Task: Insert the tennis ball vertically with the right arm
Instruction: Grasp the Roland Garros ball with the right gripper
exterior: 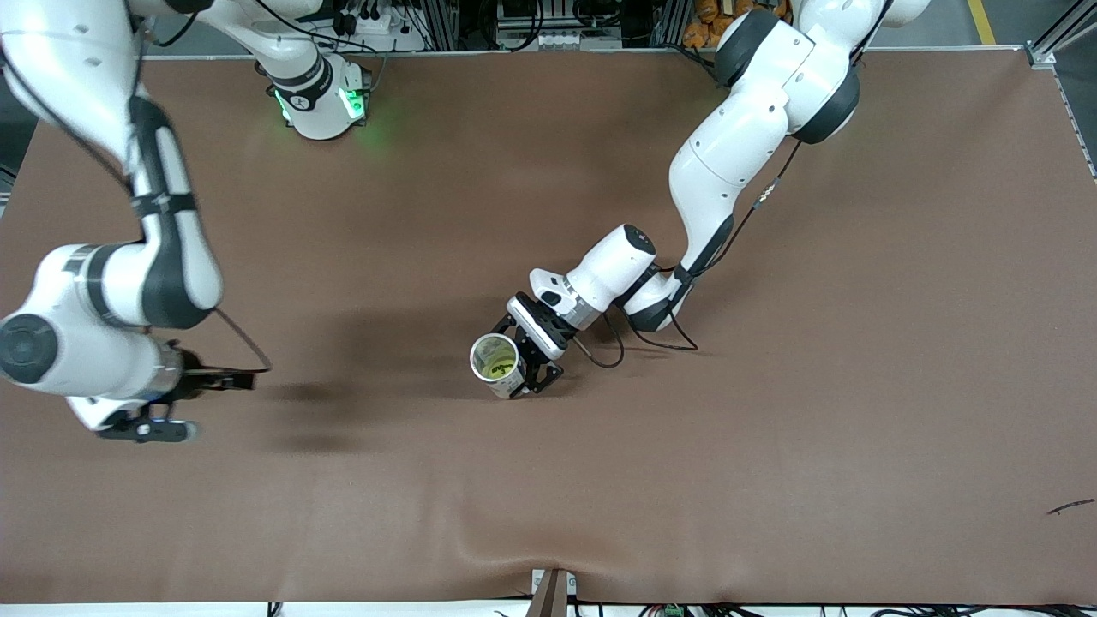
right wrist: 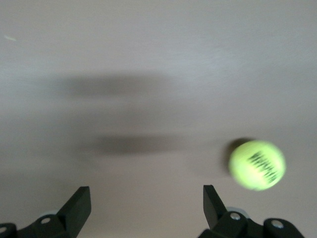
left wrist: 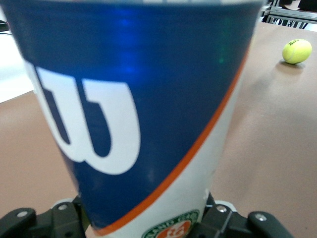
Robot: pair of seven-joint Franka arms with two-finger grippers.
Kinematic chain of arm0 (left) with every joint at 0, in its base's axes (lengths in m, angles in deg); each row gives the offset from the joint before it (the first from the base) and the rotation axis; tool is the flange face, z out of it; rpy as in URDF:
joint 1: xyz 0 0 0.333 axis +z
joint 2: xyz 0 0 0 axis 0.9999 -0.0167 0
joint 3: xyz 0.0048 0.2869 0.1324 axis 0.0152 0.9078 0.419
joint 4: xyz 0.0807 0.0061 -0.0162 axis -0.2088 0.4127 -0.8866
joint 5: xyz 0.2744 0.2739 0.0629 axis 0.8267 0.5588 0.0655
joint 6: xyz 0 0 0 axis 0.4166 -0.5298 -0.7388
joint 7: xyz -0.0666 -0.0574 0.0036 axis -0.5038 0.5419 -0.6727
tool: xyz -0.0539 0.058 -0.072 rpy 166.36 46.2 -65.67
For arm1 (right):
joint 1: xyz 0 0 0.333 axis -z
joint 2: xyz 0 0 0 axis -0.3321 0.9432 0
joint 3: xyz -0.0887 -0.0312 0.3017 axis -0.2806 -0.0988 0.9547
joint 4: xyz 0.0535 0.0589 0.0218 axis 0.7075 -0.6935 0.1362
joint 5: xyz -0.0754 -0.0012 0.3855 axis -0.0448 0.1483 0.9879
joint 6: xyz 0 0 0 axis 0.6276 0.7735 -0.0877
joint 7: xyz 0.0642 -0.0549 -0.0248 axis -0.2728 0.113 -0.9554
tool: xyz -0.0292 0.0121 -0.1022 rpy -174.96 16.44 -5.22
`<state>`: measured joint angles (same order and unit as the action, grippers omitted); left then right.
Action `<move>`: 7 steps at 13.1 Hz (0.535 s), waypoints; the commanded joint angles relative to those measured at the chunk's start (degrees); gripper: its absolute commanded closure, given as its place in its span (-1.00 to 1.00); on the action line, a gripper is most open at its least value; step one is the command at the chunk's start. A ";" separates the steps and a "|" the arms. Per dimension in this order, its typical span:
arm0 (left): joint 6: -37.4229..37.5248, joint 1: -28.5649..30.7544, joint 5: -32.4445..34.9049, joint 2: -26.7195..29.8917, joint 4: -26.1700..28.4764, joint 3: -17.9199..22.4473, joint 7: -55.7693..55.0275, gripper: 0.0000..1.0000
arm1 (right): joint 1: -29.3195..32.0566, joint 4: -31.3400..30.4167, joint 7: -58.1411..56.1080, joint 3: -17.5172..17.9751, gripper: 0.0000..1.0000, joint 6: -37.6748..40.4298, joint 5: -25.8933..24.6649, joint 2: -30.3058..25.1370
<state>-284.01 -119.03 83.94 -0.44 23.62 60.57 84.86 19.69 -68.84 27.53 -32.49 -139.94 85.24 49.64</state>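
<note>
My left gripper [exterior: 527, 356] is shut on a tennis ball can [exterior: 498, 365] and holds it tipped near the middle of the table. The can's open top shows yellow-green inside. In the left wrist view the can [left wrist: 148, 99] is blue with a white W, an orange stripe and a white base, and it fills the space in my left gripper [left wrist: 143, 220]. A yellow-green tennis ball [right wrist: 257, 164] lies on the table; it also shows in the left wrist view [left wrist: 297, 51]. My right gripper [right wrist: 146, 198] is open and empty above the table, with the ball off to one side of its fingers. In the front view the right gripper [exterior: 146, 427] hangs low at the right arm's end and the ball is hidden.
The brown table cover [exterior: 548, 480] has a wrinkle near the front camera's edge. A small dark scrap [exterior: 1071, 507] lies near the table's right edge in the front view. Another arm's end [exterior: 321, 103] glows green at the back edge.
</note>
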 commanded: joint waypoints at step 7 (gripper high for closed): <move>-0.64 -0.16 -0.50 -0.16 -0.64 0.01 -0.55 -0.63 | 10.60 -1.92 -23.48 1.21 -1.00 -7.62 -3.34 6.42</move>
<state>-284.01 -119.02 83.94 -0.44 23.57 60.57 84.86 29.10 -69.79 6.21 -32.45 -146.94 83.59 55.80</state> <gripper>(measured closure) 0.181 0.000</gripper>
